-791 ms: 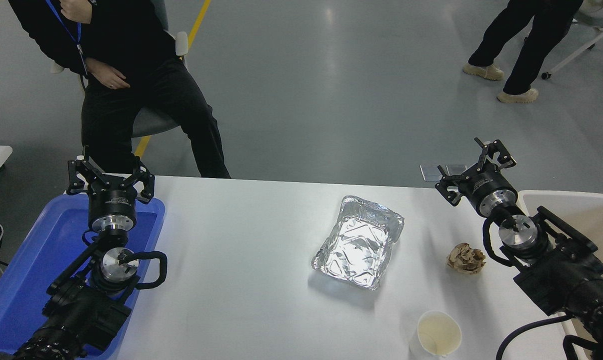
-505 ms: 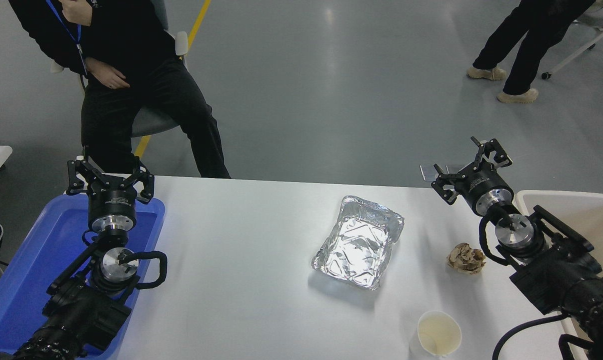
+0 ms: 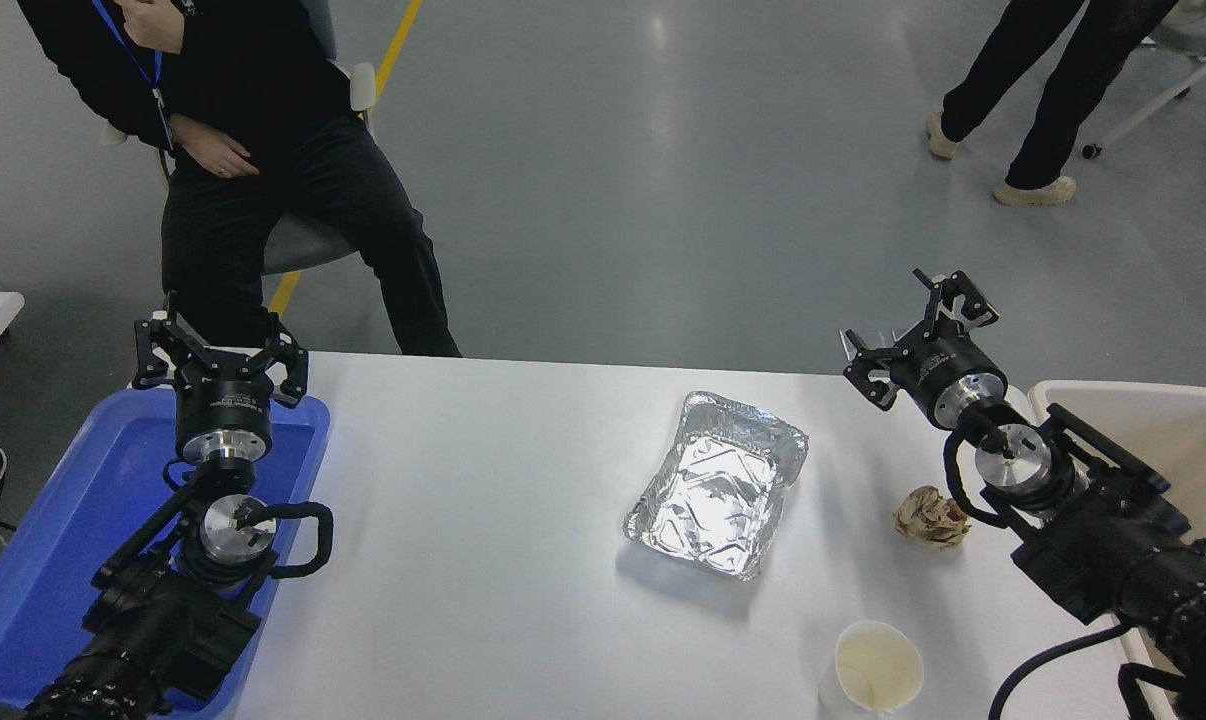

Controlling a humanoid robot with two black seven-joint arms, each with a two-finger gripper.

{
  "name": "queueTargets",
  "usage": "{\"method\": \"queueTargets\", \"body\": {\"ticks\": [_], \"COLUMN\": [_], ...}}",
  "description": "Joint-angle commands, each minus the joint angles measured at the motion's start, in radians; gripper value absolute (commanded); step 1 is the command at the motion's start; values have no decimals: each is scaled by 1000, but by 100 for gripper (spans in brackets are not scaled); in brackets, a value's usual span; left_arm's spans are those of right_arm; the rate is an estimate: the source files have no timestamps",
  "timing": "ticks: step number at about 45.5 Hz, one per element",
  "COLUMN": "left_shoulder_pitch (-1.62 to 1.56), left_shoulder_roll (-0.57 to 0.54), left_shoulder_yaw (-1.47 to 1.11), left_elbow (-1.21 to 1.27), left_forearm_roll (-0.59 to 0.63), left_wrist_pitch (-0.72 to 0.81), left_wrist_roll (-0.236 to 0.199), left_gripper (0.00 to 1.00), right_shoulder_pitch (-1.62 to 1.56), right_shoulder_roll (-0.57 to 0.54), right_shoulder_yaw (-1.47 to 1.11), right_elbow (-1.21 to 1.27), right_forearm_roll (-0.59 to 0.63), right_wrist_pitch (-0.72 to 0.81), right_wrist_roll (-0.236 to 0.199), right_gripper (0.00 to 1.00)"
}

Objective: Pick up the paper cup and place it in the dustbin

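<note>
The paper cup stands upright near the table's front edge, right of centre, white with a cream inside. The dustbin is a beige-white bin at the right edge, partly hidden by my right arm. My right gripper is open and empty, raised over the table's far right edge, far behind the cup and left of the dustbin. My left gripper is open and empty, parked over the blue tray at the lower left.
A foil tray lies mid-table. A crumpled brown paper ball lies between it and my right arm. A blue tray sits at the left. A person sits at the far left; another stands far right.
My right gripper has moved a little to the left and away from the dustbin, still open. The standing person at the far right has shifted a foot. The left arm has not moved.
</note>
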Motion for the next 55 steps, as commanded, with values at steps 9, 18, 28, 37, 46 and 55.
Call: {"method": "queueTargets", "body": {"ticks": [9, 18, 28, 37, 46, 55], "left_shoulder_pitch": [1, 0, 0, 0, 0, 0], "left_shoulder_roll": [0, 0, 0, 2, 2, 2], "left_shoulder_yaw": [2, 2, 2, 2, 2, 2], "left_elbow": [0, 0, 0, 0, 0, 0], "left_forearm_roll": [0, 0, 0, 0, 0, 0], "left_wrist_pitch": [0, 0, 0, 0, 0, 0], "left_wrist_roll": [0, 0, 0, 0, 0, 0], "left_gripper": [99, 99, 99, 99, 99, 99], "right_shoulder_pitch": [191, 282, 522, 806, 1146, 1429], "right_shoulder_roll": [-214, -393, -532, -564, -561, -527], "right_shoulder_yaw": [-436, -582, -897, -1246, -1600, -1853], "right_elbow": [106, 389, 633, 732, 940, 1161], "right_forearm_roll": [-99, -191, -228, -260, -324, -367], "right_wrist_pitch": [9, -4, -53, -53, -46, -35], "right_wrist_roll": [-25, -27, -27, -25, -12, 7], "right_gripper": [100, 100, 100, 100, 100, 100]}}
